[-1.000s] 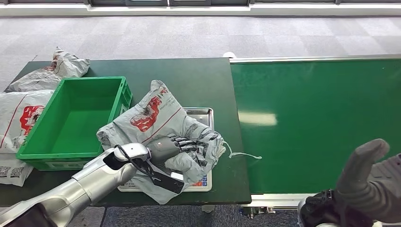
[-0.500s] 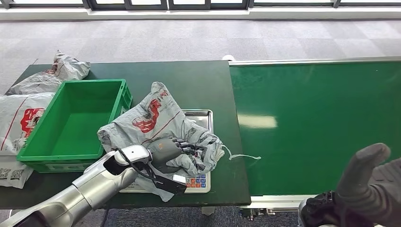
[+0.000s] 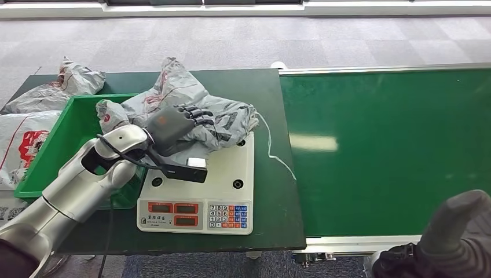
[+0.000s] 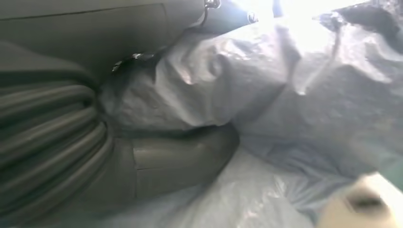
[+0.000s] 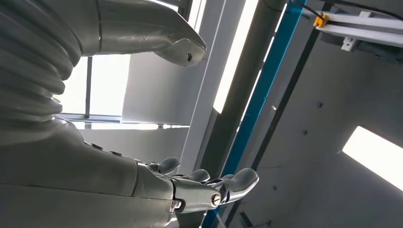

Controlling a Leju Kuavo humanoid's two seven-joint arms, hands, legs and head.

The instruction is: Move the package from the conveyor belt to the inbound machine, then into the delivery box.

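**Carrying the package off the scale toward the green box**

Holding the grey package in my left hand, I had it lifted off the white weighing machine, with my fingers wrapped over the crumpled plastic and my thumb tucked under it in the left wrist view. The bag hung over the far edge of the scale platform, and its left end reached across the rim of the green delivery box. A thin white string trailed from it over the dark surface toward the conveyor belt.

I judged the weighing step finished and the transfer to the box under way. The next move called for swinging further left until the bulk of the bag sat over the box's hollow, then lowering and letting go, minding the loose string.

My right hand was at the near right corner, fingers spread and holding nothing. Other grey parcels lay on the far left of the surface.
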